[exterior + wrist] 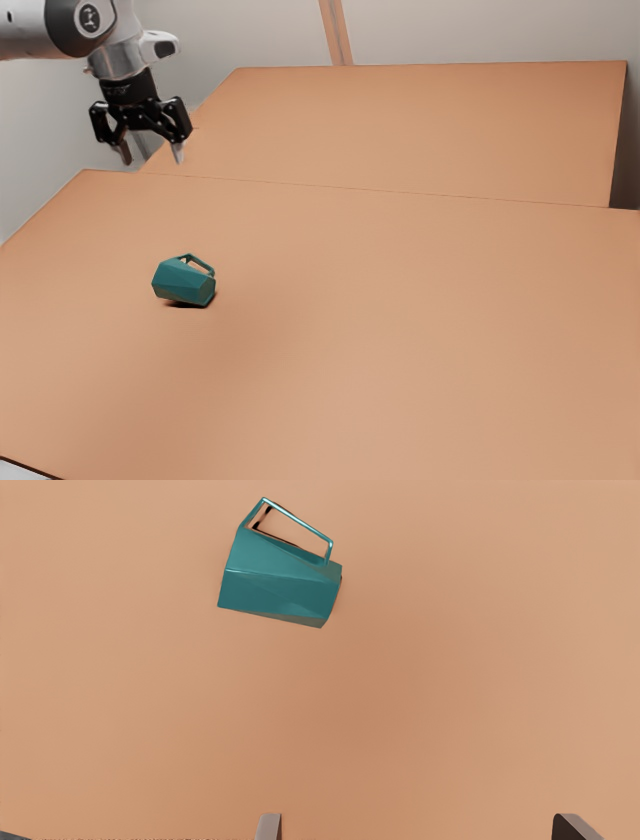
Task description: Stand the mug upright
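A teal, faceted mug (184,283) lies on its side on a plain, orange-tan tabletop (400,330), toward the exterior view's left, with its angular handle (297,520) raised along the upper flank. Your end effector (152,160) is open and holding nothing, its two fingers (270,826) wide apart; it hangs above the tabletop, pointing down, well apart from the mug. The mug is not upright, so the step in hand looks to be reaching and grasping it. The next move likely calls for you to bring the end effector over the mug, lower it, and close on the body or handle so that the mug can be tipped onto its base. You cannot tell for certain which end is the base, so check that before turning it. A round, dark badge (89,18) marks the pale arm (25,32); neither it nor the mug carries any readable words.
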